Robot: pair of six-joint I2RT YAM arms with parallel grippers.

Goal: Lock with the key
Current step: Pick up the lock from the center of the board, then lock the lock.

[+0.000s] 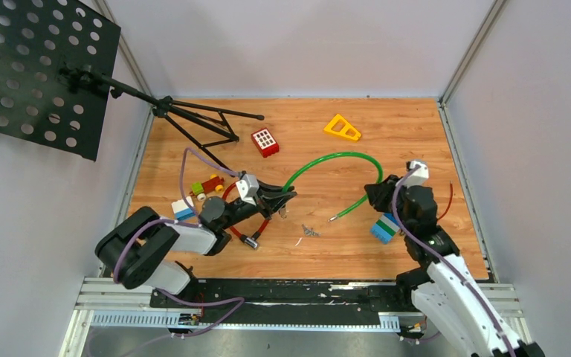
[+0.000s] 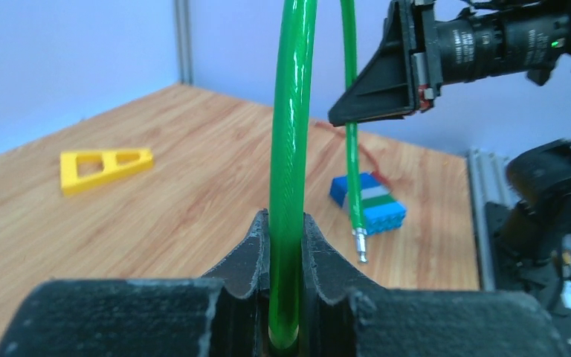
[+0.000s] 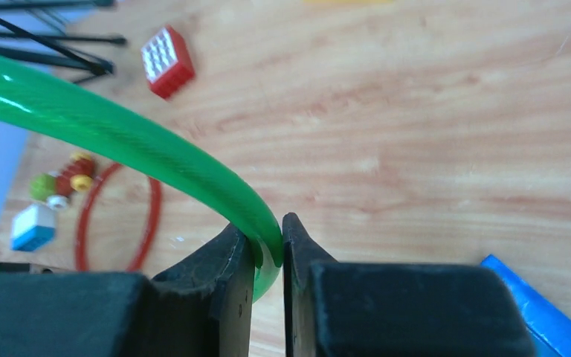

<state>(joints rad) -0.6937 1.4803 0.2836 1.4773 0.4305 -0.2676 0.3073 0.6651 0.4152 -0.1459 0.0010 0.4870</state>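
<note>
A green cable lock [image 1: 334, 156] arcs above the wooden table between both arms. My left gripper [image 1: 286, 195] is shut on one end of the cable [image 2: 291, 134], which stands pinched between the pads [image 2: 285, 223]. My right gripper [image 1: 378, 192] is shut on the cable [image 3: 119, 130] near its other side, squeezing it at the fingertips [image 3: 268, 230]. The cable's free metal pin [image 1: 333, 219] hangs just above the table and shows in the left wrist view [image 2: 360, 245]. A small metal key bunch [image 1: 310, 231] lies on the table between the arms. The lock body is hidden.
A red cable loop [image 1: 247, 223] with a metal barrel lies under the left arm. Blue bricks [image 1: 385, 227] sit beside the right arm. Red brick [image 1: 265, 142], small toy pieces [image 1: 207, 186] and a music stand [image 1: 44, 74] are at the back left, the yellow triangle at the back, right of the middle.
</note>
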